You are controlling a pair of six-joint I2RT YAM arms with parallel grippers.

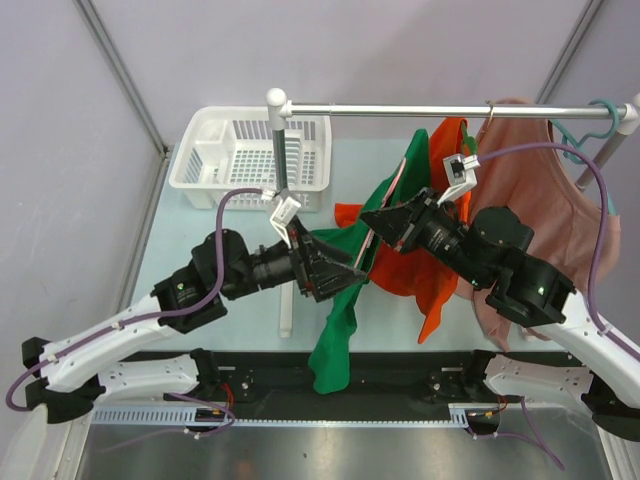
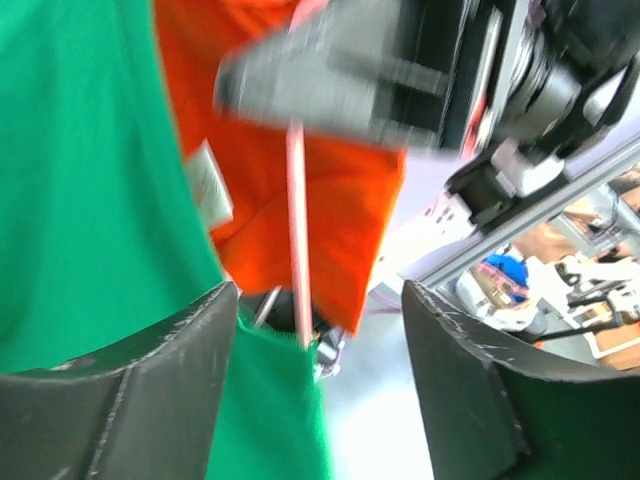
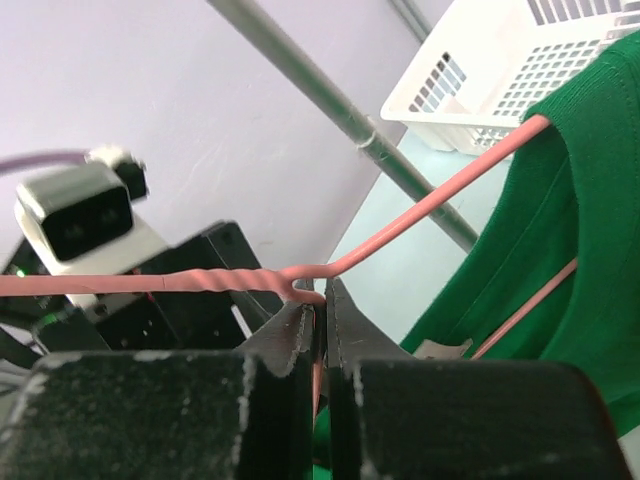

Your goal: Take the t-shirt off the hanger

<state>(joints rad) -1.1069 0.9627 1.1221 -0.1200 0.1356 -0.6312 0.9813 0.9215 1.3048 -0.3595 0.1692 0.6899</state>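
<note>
Two arms, the left arm (image 1: 130, 330) and the right arm (image 1: 560, 320), reach in over the pale table (image 1: 170, 230) and meet nose to nose under the steel rail (image 1: 400, 110). On the far right of that rail a salmon t-shirt (image 1: 560, 210) hangs from a teal hanger (image 1: 590, 125). The green t-shirt (image 1: 335, 340) is off the rail, slung between the two grippers, and its lower part trails down past the table's near edge. Just behind it, an orange t-shirt (image 1: 435, 290) droops from the rail beside the right arm's wrist. Back left sits a white slatted basket (image 1: 215, 160).

From the right wrist, the pink wire hanger (image 3: 420, 215) runs one arm up into the neck of the green t-shirt (image 3: 560, 250), so the shirt is on the hanger. The right gripper (image 3: 322, 300) has its jaws pinched tight on the wire just below the twisted neck. That's a firm grip.

From the left wrist, the left gripper (image 2: 320, 295) has its jaws spread wide and clamps nothing. Green cloth (image 2: 90, 180) lies against one finger, and a thin pink wire rod stands in the gap in front of the orange cloth (image 2: 340, 200).
</note>
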